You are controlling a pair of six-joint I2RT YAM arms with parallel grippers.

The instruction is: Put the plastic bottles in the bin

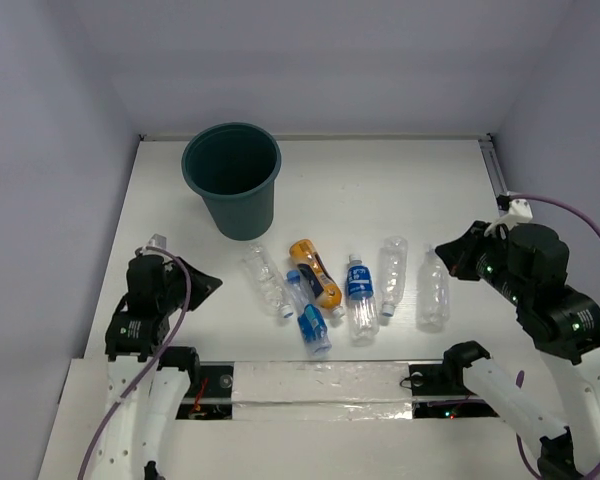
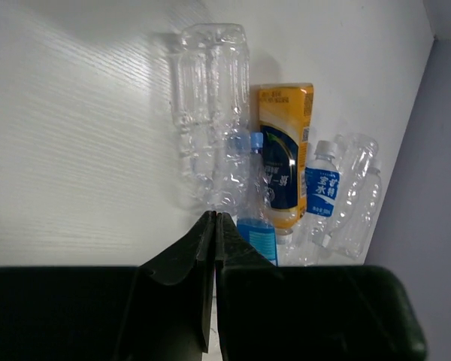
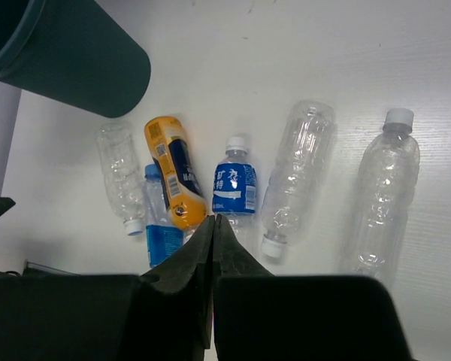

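Several plastic bottles lie in a row on the white table in front of the bin (image 1: pixel 238 212), a dark teal bucket standing upright. From left to right: a clear bottle (image 1: pixel 265 281), an orange bottle (image 1: pixel 315 272) leaning over a blue-labelled one (image 1: pixel 311 320), a second blue-labelled bottle (image 1: pixel 359 295), and two clear ones (image 1: pixel 392 273) (image 1: pixel 433 290). My left gripper (image 1: pixel 210 284) hovers left of the row, shut and empty. My right gripper (image 1: pixel 443 250) hangs shut and empty above the row's right end. The right wrist view shows the bin (image 3: pixel 83 68) and the orange bottle (image 3: pixel 171 180).
White walls enclose the table at the back and both sides. A metal rail (image 1: pixel 499 175) runs along the far right edge. A taped strip (image 1: pixel 320 380) spans the near edge between the arm bases.
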